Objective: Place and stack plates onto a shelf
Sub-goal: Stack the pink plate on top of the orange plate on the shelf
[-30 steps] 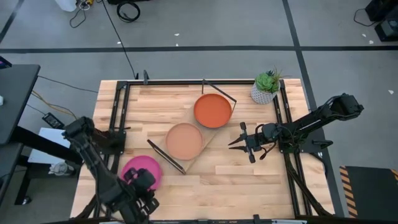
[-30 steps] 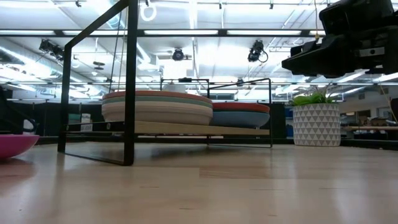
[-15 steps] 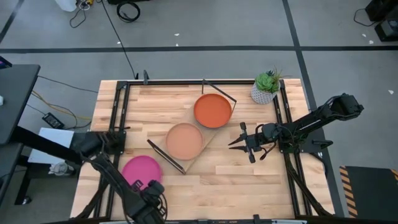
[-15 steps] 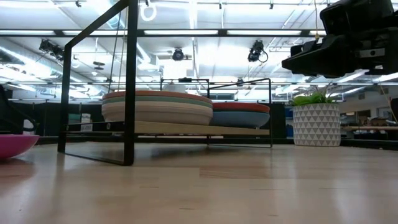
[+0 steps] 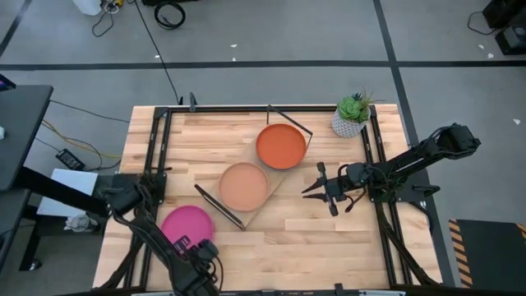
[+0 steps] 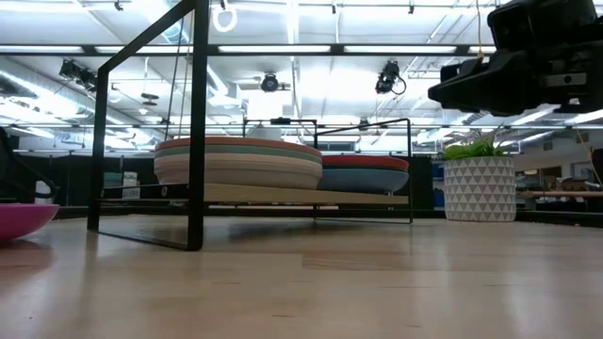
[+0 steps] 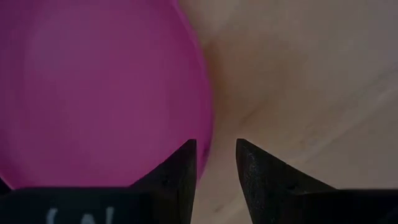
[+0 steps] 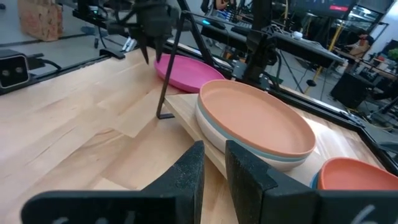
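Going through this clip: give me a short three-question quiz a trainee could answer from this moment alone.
1. True or false: the pink plate lies on the shelf.
2. Which gripper is at the pink plate's rim? A) left gripper B) right gripper
3. Fill in: the plate topping the stack nearest the potted plant is ____.

Key
1. False: it lies on the tabletop, apart from the shelf.
2. A: the left gripper is over the rim, fingers parted and not closed on it; the right gripper waits beside the shelf.
3. Orange: the orange plate.
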